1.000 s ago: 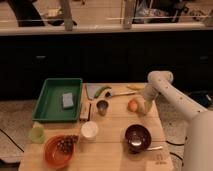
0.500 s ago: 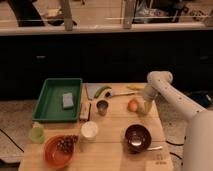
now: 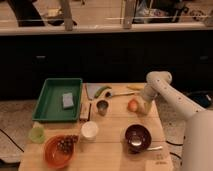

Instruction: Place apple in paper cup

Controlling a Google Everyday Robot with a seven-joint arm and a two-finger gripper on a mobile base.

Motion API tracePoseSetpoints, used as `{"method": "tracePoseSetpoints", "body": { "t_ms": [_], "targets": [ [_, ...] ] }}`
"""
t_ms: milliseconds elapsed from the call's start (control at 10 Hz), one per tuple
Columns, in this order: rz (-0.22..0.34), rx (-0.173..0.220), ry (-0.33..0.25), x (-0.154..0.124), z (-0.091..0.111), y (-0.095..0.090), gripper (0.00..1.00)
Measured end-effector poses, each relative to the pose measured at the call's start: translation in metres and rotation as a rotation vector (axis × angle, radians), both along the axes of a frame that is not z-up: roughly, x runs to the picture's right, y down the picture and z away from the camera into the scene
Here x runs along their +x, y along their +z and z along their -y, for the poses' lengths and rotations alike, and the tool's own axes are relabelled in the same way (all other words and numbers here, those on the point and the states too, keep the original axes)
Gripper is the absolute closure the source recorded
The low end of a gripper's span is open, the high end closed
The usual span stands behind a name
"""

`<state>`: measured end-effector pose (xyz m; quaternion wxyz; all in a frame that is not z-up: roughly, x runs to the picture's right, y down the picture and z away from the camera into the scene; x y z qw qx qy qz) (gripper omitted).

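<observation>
We saw an arm [image 3: 167, 94] clad in smooth white shells, its segments round and tubular, joined by a bulbous white elbow [image 3: 159, 79]. It ran back into a broad, pale grey-white body [image 3: 200, 142] with softly rounded edges. The gripper [image 3: 141, 107] at the arm's tip looked duller and more tan than the shells, and it sat just beside the apple [image 3: 132, 105].

A kitchen-style test area is indicated: a long counter [image 3: 100, 29] over dark cabinets [image 3: 75, 60] is seen behind a wooden table [image 3: 114, 123] set with a green tray [image 3: 50, 102], a dark bowl [image 3: 137, 137] and the paper cup [image 3: 90, 130]. The gripper [image 3: 140, 106] is held low beside the apple [image 3: 132, 105] at the table's right.
</observation>
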<state>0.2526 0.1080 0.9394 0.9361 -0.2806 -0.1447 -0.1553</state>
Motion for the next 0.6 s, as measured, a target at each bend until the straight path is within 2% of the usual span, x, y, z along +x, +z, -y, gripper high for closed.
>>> {"method": "tracePoseSetpoints", "body": {
  "t_ms": [600],
  "targets": [
    [0.017,0.005,-0.030,-0.0040,-0.0033,0.0008,0.20]
  ]
}}
